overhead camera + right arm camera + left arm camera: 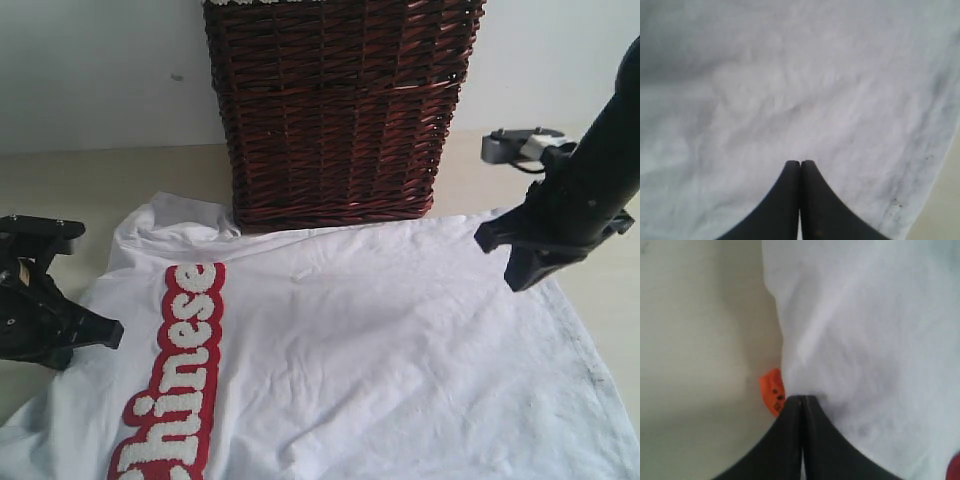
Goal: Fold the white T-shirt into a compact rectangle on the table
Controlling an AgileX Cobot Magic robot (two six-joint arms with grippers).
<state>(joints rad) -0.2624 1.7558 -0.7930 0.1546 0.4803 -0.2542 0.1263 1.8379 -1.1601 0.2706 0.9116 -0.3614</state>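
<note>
left fingers [786,442] are clamping the white t-shirt [380,340] by its orange tag [772,391], cloth spreading across the worktop [60,185] toward clenched right fingers [785,200] opposite.

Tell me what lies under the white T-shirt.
Only the pale table shows, bare around the edges of the white T-shirt, so the shirt lies on it. An orange tag pokes out at one edge. Anything else beneath is covered by cloth.
</note>
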